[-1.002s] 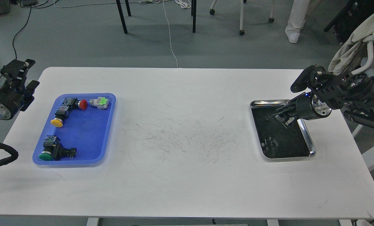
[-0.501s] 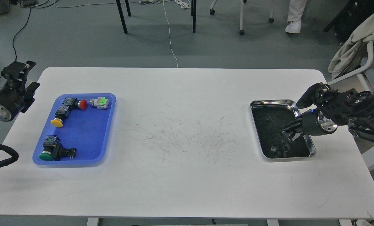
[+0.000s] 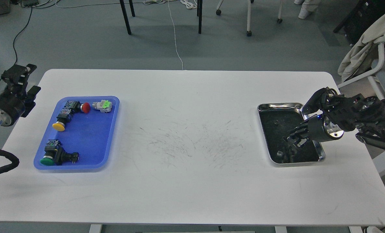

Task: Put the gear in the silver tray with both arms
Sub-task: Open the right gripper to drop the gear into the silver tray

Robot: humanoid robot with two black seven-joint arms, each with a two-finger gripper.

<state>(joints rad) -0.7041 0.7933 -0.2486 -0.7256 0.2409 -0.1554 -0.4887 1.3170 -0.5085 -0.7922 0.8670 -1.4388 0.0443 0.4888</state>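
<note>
The silver tray (image 3: 263,106) lies on the right side of the white table, with a shiny rim and a dark scuffed floor. A small grey reflection shows in its near left corner, and a tiny dark piece (image 3: 276,122) lies further back. My right gripper (image 3: 292,139) hangs low over the middle of the tray, beside the grey reflection. It is dark against the tray floor, so I cannot tell its fingers apart. My left gripper (image 3: 27,80) hovers off the table's left edge, open and empty.
A blue plastic tray (image 3: 110,129) at the left holds several push-button switches with red (image 3: 86,107), yellow (image 3: 58,126) and green (image 3: 46,160) caps. A chair with cloth (image 3: 364,55) stands at the right behind my right arm. The table's centre has scuff marks.
My right gripper has moved from the far middle of the silver tray toward its near side and lower. The left arm has barely moved.
</note>
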